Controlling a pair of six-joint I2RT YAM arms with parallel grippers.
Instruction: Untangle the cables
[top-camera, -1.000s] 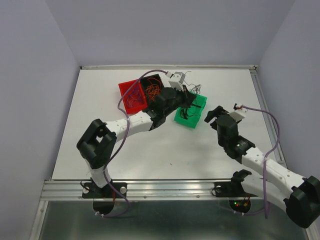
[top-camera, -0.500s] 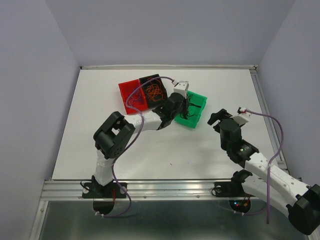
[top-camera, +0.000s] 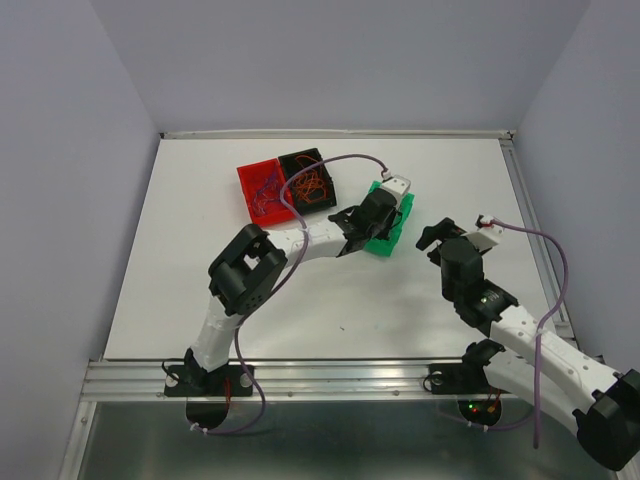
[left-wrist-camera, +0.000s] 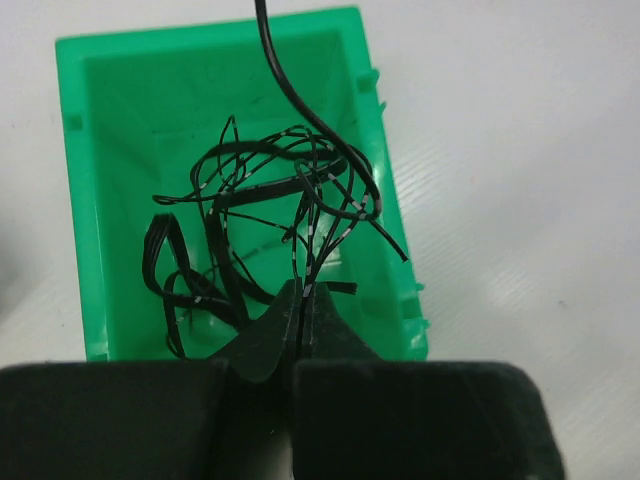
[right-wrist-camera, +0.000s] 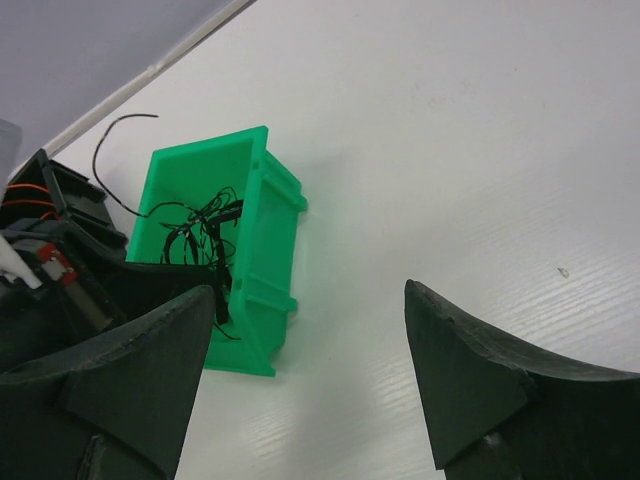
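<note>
Nearing the end, seemingly: orange cables (top-camera: 312, 184) in far black bin (top-camera: 297, 157), purple cables (top-camera: 265, 191) in red bin (top-camera: 250, 172) left of it, black cables (left-wrist-camera: 260, 188) in green bin (left-wrist-camera: 70, 200). Pinching several black strands there with left gripper (left-wrist-camera: 300, 312), tips together; hovering rightward with right gripper (right-wrist-camera: 308, 292) spread, empty. Likely needing only release.

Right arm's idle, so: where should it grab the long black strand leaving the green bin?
I'd take the long black strand on its free stretch arching beyond the green bin rim, coming from above with the open right gripper; it stands clear there, unlike the black clump pinched by the left gripper.
</note>
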